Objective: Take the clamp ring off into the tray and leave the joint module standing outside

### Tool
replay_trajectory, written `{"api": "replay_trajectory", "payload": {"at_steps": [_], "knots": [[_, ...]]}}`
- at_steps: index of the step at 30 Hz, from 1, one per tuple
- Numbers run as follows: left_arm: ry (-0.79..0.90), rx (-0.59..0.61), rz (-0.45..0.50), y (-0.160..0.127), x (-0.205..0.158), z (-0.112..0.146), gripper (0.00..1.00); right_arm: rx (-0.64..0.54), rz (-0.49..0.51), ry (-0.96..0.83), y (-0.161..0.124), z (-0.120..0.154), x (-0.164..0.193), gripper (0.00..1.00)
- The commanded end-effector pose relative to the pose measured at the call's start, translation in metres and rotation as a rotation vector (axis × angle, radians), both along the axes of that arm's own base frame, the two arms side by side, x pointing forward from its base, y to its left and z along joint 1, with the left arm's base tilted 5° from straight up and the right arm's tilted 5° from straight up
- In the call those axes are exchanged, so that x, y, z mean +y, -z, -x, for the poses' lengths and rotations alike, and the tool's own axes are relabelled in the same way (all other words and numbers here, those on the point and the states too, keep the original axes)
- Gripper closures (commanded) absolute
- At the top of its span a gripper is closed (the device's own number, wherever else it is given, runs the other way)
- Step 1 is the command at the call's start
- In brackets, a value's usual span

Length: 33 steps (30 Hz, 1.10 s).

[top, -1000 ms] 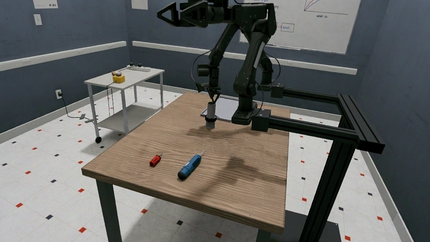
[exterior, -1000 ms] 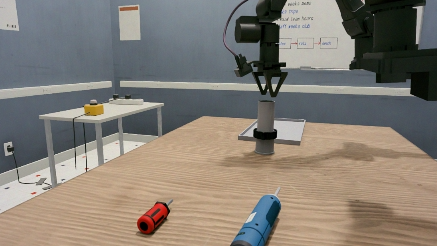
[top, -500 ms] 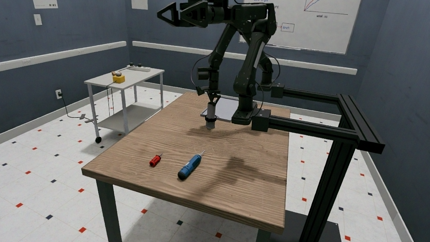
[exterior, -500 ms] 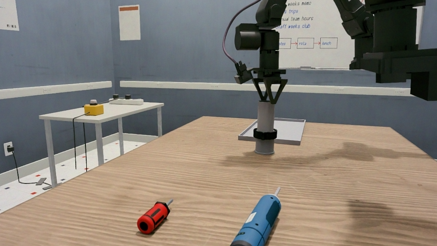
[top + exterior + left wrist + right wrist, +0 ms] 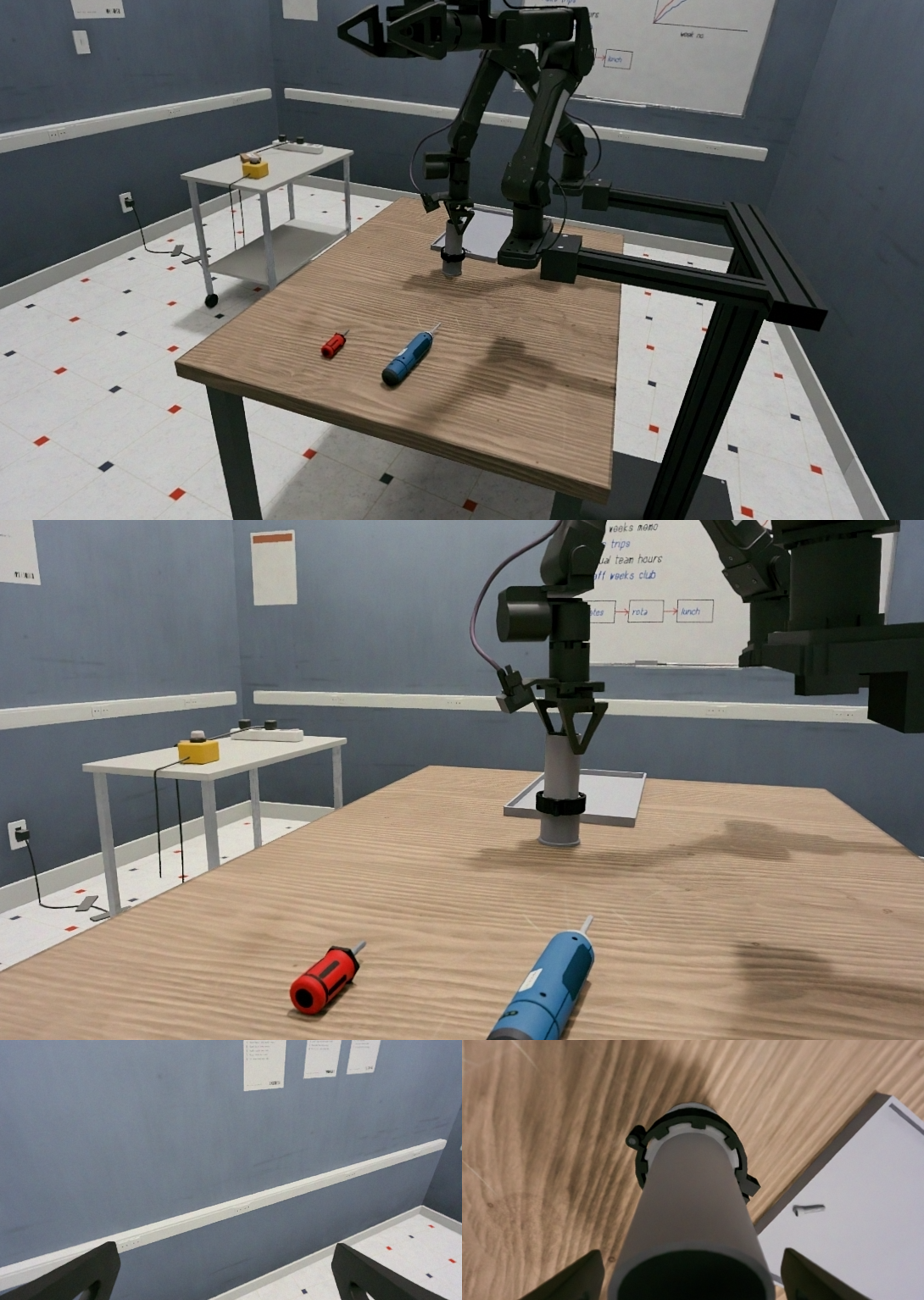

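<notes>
The grey joint module stands upright on the table, outside the tray. The grey link tube rises from it. The black clamp ring is around the joint, with a lug on each side. My right gripper points down and is open, its fingers on either side of the tube's top, well above the ring. My left gripper is open and empty, high above the table.
A small screw lies in the tray. A blue electric screwdriver and a red screwdriver lie on the near part of the table. The left arm's base is mounted on the frame, well off to the right of the tray.
</notes>
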<state>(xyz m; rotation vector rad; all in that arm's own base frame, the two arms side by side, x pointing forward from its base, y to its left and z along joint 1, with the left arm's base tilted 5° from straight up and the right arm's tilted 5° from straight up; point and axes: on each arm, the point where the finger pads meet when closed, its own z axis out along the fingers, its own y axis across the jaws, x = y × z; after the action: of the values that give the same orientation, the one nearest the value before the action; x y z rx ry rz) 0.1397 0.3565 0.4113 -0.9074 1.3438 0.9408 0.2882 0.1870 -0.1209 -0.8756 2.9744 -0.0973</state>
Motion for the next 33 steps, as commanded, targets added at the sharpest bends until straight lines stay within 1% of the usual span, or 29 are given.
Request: {"api": "replay_trajectory", "payload": {"at_steps": [1,9,10,20,21,33], "knots": [[-0.013,-0.011,0.009,-0.0089,-0.0018,0.0046,0.00,-0.052,-0.037,-0.010,-0.0101,-0.0136,0.0081,0.20],[-0.013,-0.011,0.009,-0.0089,-0.0018,0.0046,0.00,-0.053,-0.038,-0.012,-0.0104,-0.0139,0.0091,0.20],[-0.013,-0.011,0.009,-0.0089,-0.0018,0.0046,0.00,-0.031,-0.021,-0.008,-0.0049,-0.0083,0.0064,0.20],[-0.013,-0.011,0.009,-0.0089,-0.0018,0.0046,0.00,-0.031,-0.021,-0.008,-0.0049,-0.0083,0.0064,0.20],[-0.013,-0.011,0.009,-0.0089,-0.0018,0.0046,0.00,-0.054,-0.039,-0.012,-0.0109,-0.0143,0.0093,0.20],[-0.013,-0.011,0.009,-0.0089,-0.0018,0.0046,0.00,-0.055,-0.040,-0.012,-0.0109,-0.0144,0.0087,0.20]]}}
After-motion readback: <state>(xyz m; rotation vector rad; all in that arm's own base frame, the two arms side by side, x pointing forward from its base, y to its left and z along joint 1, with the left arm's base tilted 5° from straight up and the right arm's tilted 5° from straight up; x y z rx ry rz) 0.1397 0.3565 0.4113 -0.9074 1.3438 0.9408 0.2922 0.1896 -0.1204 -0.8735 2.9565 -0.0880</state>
